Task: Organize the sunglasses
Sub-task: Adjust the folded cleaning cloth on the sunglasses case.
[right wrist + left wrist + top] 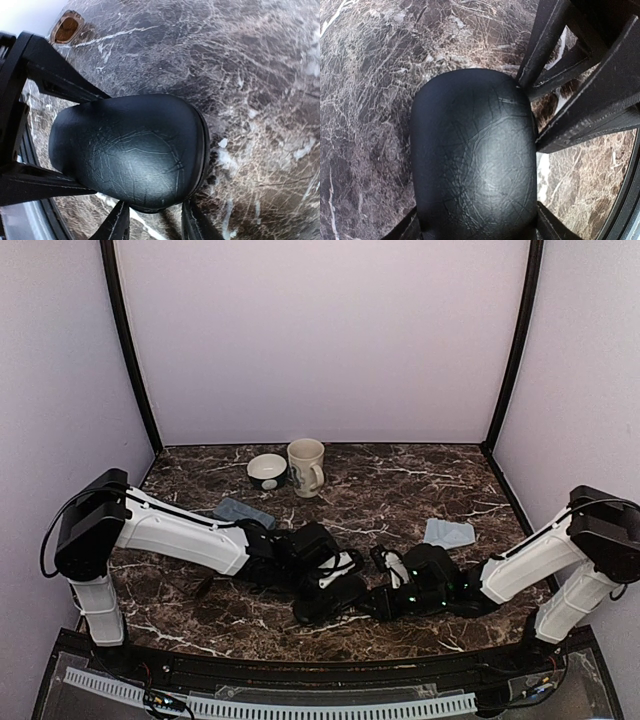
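A black oblong case (328, 602) lies on the marble between both arms. My left gripper (338, 578) is shut on it. In the left wrist view the case (475, 160) fills the gap between the fingers (547, 225). My right gripper (385, 596) meets the case's other side. In the right wrist view its fingertips show at the case's near edge, and the jaws stand a little apart. One brownish sunglasses lens (66, 29) shows at the far top left of that view. The black thin-framed sunglasses are out of view.
A grey-blue cloth (243, 512) lies behind the left arm. A pale blue cloth (448, 533) lies at the right. A dark bowl (267, 471) and a cream mug (306, 467) stand at the back. Purple walls enclose the table.
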Robot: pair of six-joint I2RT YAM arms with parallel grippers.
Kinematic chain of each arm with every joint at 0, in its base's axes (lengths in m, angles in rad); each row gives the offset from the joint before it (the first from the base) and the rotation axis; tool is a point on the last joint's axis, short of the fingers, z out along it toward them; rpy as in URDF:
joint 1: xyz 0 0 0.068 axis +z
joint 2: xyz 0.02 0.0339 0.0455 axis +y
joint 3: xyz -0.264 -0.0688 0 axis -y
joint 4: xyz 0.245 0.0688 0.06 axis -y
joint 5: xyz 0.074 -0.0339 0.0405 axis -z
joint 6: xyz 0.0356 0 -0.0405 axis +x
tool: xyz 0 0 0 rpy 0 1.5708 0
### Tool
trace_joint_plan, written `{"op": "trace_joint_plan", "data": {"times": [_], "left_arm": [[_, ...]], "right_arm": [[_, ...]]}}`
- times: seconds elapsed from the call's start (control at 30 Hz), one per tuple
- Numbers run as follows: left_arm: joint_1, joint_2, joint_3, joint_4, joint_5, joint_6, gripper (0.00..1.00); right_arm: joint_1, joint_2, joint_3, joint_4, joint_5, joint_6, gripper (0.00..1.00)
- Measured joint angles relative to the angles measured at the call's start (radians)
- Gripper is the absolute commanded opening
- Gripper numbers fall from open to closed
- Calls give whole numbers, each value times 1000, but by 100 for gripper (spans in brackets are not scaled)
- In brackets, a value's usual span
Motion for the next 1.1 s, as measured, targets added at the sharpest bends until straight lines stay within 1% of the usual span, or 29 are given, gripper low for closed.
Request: {"op": "trace_joint_plan", "data": {"times": [0.2,0.4,0.5,0.7,1.1], "left_arm": [[7,-1,-3,5,16,0,19],[11,-1,-3,5,29,1,13],[13,-1,-3,5,34,5,12],[18,-1,-4,5,50,18,11],[22,-4,-9,7,75,41,10]], "right_arm": [[6,-1,-1,0,15,-81,37],[22,-13,-13,-5,41,-143,37],[40,-13,1,-29,69,-177,38],[50,-13,2,-29,104,-225,51],[52,-11,-7,-5,105,-296,57]]}}
